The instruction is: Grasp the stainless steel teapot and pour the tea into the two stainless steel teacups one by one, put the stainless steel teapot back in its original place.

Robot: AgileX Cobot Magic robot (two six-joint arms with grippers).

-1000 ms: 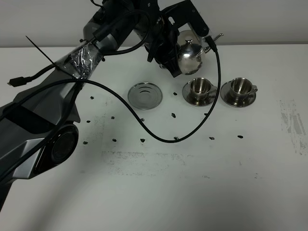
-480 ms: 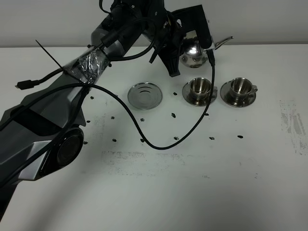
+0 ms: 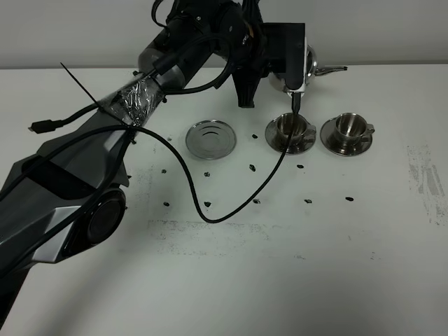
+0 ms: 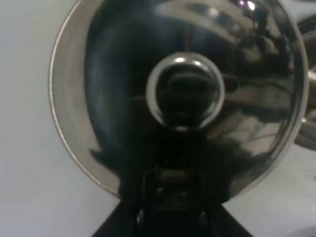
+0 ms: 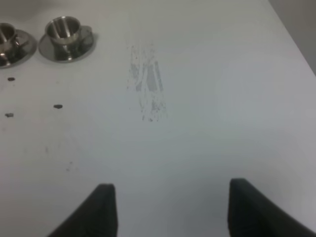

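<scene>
The stainless steel teapot (image 3: 312, 64) hangs in the air behind the left teacup (image 3: 289, 127), its spout (image 3: 334, 68) pointing right. My left gripper (image 3: 294, 73) is shut on it on its handle side. The left wrist view shows its domed lid and knob (image 4: 185, 91) from above, with the gripper (image 4: 173, 205) below. The right teacup (image 3: 348, 127) stands on its saucer next to the left one. Both cups show in the right wrist view (image 5: 64, 29) (image 5: 5, 37). The empty round steel dish (image 3: 211, 138) lies left of the cups. No tea shows. My right gripper (image 5: 173, 212) is open over bare table.
A black cable (image 3: 231, 210) loops from the left arm over the table in front of the dish and the left cup. Small dark specks (image 3: 253, 168) dot the table. A grey scuffed patch (image 5: 148, 84) lies right of the cups.
The left arm has lifted the teapot higher and carried it right. Its spout has swung from raised to level, pointing right. The cups and dish have not moved.
</scene>
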